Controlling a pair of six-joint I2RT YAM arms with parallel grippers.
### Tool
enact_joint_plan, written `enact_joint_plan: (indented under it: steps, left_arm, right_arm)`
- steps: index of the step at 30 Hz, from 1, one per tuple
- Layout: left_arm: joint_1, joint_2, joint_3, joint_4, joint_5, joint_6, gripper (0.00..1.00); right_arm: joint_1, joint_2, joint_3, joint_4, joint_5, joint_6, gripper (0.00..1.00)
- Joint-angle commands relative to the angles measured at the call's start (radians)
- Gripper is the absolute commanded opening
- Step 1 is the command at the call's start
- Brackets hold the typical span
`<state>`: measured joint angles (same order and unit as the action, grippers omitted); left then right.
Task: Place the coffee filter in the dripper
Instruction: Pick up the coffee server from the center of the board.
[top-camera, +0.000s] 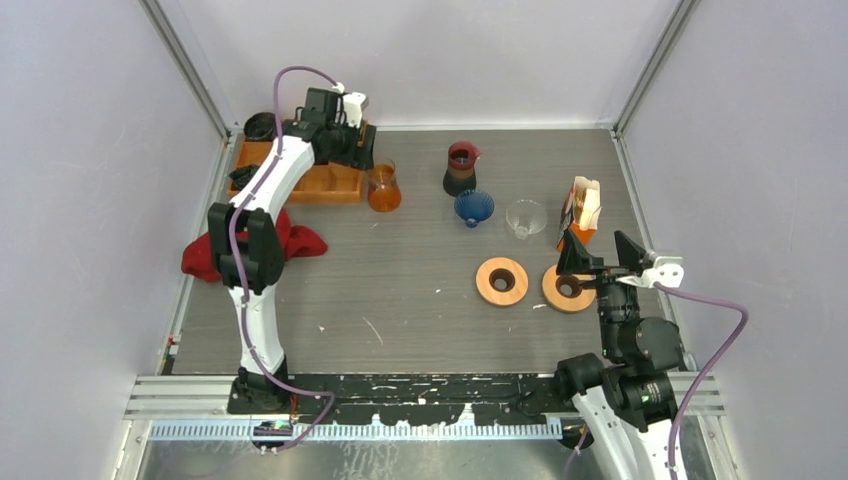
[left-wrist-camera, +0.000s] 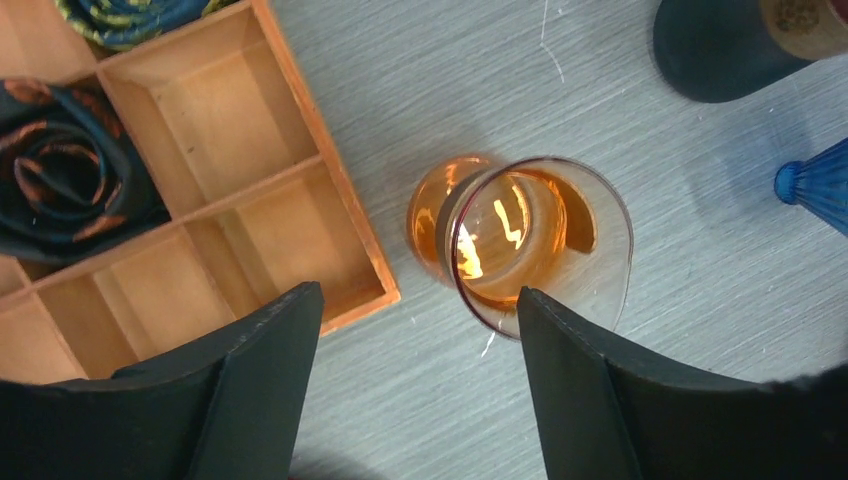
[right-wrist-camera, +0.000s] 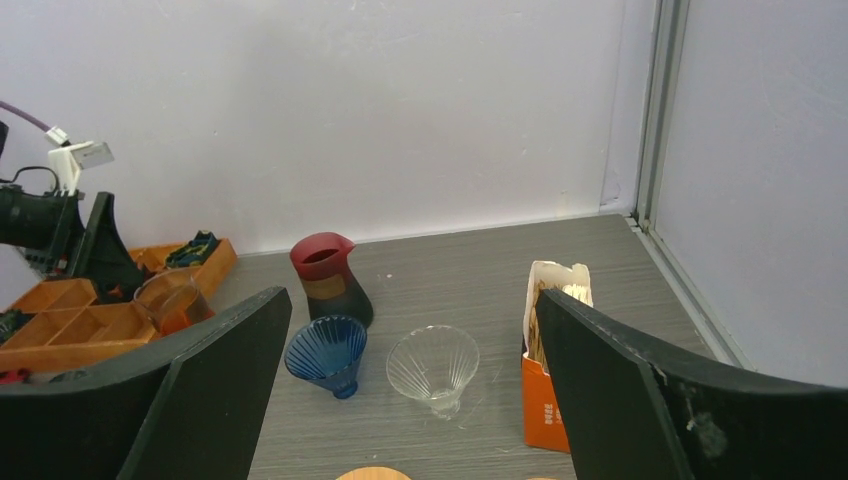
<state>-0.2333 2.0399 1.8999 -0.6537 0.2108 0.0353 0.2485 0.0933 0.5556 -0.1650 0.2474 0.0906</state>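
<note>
Left gripper (left-wrist-camera: 418, 292): jaws apart, empty, just short of amber glass (left-wrist-camera: 520, 240) | right gripper (right-wrist-camera: 412, 298): spread wide, empty | advice: centre on glass, close gently, likely slippery.

The coffee filters (right-wrist-camera: 545, 318) are thin brownish paper sheets packed upright on edge in an orange carton (right-wrist-camera: 545, 415) with its pale top flap open, standing at the right side of the surface (right-wrist-camera: 480, 280). Just left of the carton stands a clear dripper (right-wrist-camera: 433, 368), a ribbed glass cone, wide mouth up on a small foot. A blue dripper (right-wrist-camera: 326, 353) of the same ribbed shape stands upright near it, further left, not touching. Neither cone has a filter in it.
</note>
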Motion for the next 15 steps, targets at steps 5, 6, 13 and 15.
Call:
enact_joint_plan:
  steps: [5, 6, 13, 15]
  left_arm:
    - [-0.004, 0.100, 0.163, -0.046, 0.084, 0.080, 0.64]
    - [-0.006, 0.108, 0.171, -0.049, 0.089, 0.092, 0.61]
    - [-0.021, 0.144, 0.203, -0.058, 0.127, 0.169, 0.54]
    - [-0.029, 0.156, 0.217, -0.062, 0.133, 0.196, 0.52]
  right_arm:
    - [0.009, 0.030, 0.005, 0.039, -0.016, -0.020, 1.00]
    - [0.011, 0.032, 0.006, 0.038, -0.018, -0.020, 1.00]
    - [0.016, 0.039, 0.005, 0.036, -0.015, -0.022, 1.00]
    - [0.017, 0.040, 0.006, 0.036, -0.014, -0.022, 1.00]
